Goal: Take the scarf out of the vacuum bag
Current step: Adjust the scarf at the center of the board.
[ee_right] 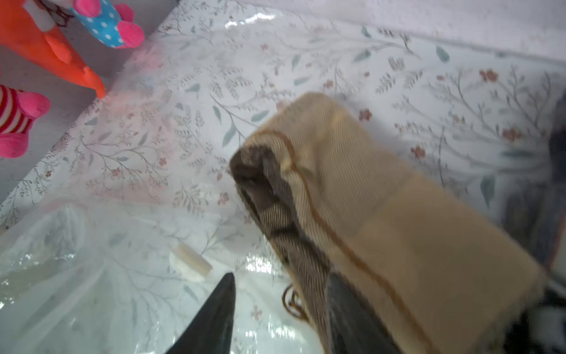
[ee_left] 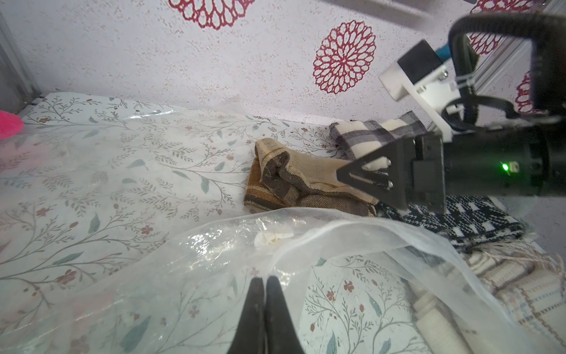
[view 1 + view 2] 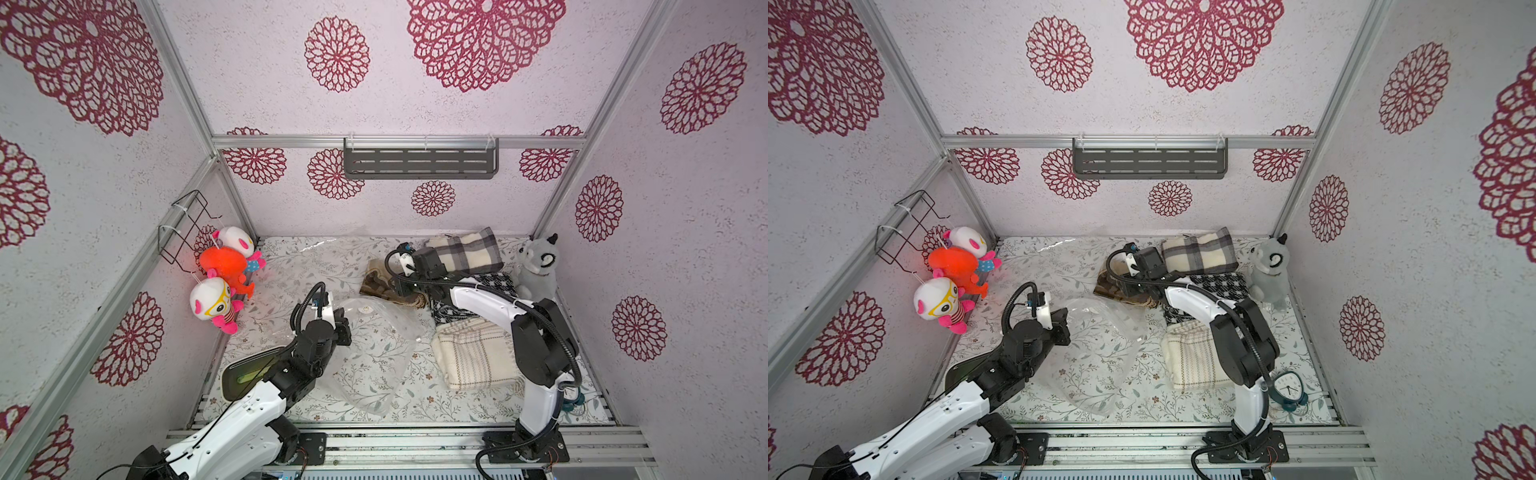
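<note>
— What takes up the most room in there?

— The table (image 3: 291,266), under a glossy white cover printed with leafy sprigs. On it, near the middle, the large clear crinkly plastic vacuum bag (image 3: 374,357) lies slack, the cover's pattern showing through it.

— And the fabric on the right?

— A folded cream scarf with thin brown checks (image 3: 473,355) sits nearest the front, just beside the bag. Behind it there's a black-and-white knitted scarf (image 3: 494,282), then a folded grey-and-cream plaid scarf (image 3: 465,249) against the back wall.

— So where's the one they're after?

— The tan-and-brown woven scarf (image 3: 386,286) is outside the bag. It lies bunched on the table cover just beyond the bag's far edge, in front of the plaid one.

— What are the claws doing?

— The left claw (image 2: 265,277) has its two black fingers pressed together on the film at the bag's near-left edge, pinching it. The right claw (image 2: 340,174) is low over the tan-and-brown scarf with its fingers apart. In the right wrist view the cloth lies against one finger (image 1: 352,315), not between the two. That view is blurred, so I can't tell more.

— Anything smaller?

— The small round white valve cap (image 2: 272,238) sits on the bag's face, near the scarf.
</note>
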Controlling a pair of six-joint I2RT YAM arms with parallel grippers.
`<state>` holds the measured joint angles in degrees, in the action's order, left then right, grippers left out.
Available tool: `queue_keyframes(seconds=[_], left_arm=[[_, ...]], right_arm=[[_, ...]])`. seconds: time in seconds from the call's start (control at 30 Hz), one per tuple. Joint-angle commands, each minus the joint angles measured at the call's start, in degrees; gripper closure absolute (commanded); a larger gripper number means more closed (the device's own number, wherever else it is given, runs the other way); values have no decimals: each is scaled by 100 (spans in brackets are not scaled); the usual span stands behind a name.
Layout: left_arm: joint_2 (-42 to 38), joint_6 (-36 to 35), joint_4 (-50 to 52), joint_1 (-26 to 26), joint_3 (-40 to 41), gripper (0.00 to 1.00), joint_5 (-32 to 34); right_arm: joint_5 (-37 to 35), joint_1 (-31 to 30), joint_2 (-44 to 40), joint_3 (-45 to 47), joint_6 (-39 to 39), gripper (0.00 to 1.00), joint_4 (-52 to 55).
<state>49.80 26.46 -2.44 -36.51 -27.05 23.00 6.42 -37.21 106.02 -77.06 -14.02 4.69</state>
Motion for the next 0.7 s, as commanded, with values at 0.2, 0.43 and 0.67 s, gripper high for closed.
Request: queue_keyframes(seconds=[0.2, 0.43, 0.67], left_arm=[[-87, 112, -228, -84, 128, 100, -187], [-496, 163, -58, -92, 244, 100, -247], [-565, 168, 12, -95, 264, 100, -274]], right_arm=[[-1044, -165, 45, 685, -791, 51, -513], [-1218, -64, 845, 263, -955, 52, -603], [-1255, 172, 1583, -484, -829, 52, -681]])
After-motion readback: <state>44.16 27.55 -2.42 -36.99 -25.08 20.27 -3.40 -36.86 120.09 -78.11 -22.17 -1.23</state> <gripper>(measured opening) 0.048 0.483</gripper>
